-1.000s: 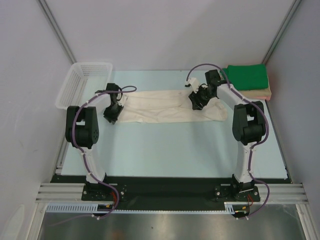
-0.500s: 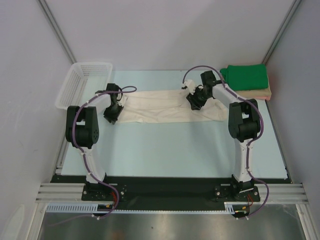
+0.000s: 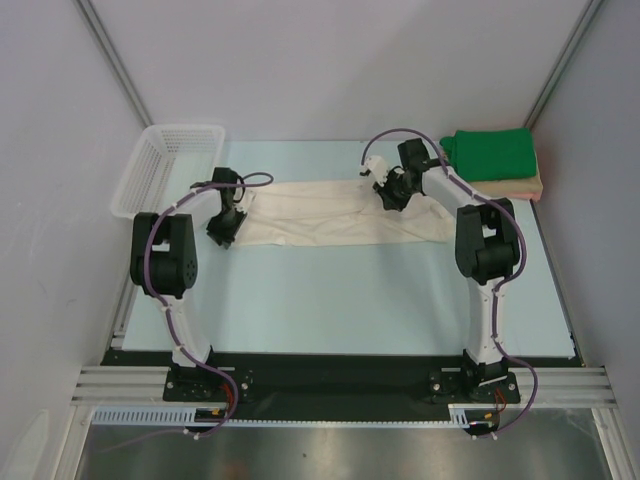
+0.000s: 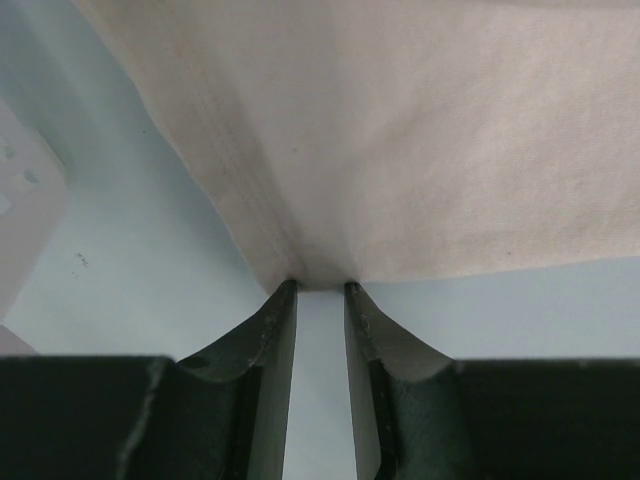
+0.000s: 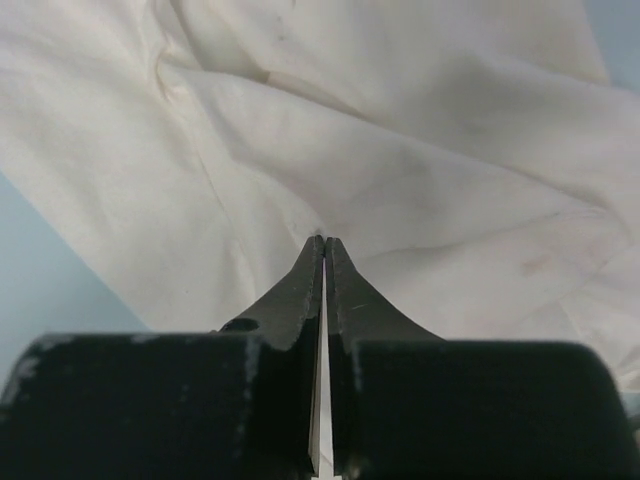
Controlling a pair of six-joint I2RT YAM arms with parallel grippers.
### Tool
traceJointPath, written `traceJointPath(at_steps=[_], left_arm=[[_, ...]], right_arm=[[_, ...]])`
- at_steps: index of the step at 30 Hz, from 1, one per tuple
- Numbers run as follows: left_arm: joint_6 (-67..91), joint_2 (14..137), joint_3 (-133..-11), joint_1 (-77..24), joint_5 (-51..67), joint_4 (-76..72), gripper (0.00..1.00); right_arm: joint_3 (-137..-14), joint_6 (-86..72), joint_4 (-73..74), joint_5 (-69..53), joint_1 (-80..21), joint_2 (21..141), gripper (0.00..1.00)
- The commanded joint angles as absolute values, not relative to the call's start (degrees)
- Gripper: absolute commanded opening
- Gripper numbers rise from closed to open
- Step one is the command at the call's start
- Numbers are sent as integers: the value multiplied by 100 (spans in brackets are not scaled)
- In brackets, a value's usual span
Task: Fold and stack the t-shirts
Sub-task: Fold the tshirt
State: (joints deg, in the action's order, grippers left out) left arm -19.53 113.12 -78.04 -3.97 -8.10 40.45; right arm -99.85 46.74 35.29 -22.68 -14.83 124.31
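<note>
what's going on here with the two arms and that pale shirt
A cream-white cloth t-shirt lies stretched across the pale blue table, with an end effector toward each end. The left end effector is part open at its left end; the right end effector is shut on cloth toward its right end. A folded bright green t-shirt already sits on a folded peach-tan one in the far right corner.

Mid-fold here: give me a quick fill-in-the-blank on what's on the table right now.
1. The folded t-shirt stacked on the peach-tan t-shirt is bright ____.
2. The white plastic lattice basket stands at the far ____ corner of the light blue table.
3. The right gripper is ____ on the spread-out cream-white cloth t-shirt.
Missing words: green; left; shut.
</note>
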Motion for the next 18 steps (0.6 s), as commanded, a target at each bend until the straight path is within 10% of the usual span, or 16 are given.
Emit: traceJointPath(at_steps=[1, 9, 13, 18], left_arm=[[-2004, 11145, -7568, -299, -940, 3981, 30], [-1995, 10793, -7401, -281, -914, 3973, 30], [-2004, 10670, -7286, -272, -940, 3946, 30], [-1969, 10573, -7435, -272, -835, 4078, 30]], right_arm=[[-10344, 4903, 3191, -2049, -1652, 12331, 0], [-10766, 5519, 2146, -1074, -2170, 12586, 5], [-10495, 5405, 1548, -686, -2355, 12420, 40], [-9871, 5072, 916, -335, -2338, 11849, 43]])
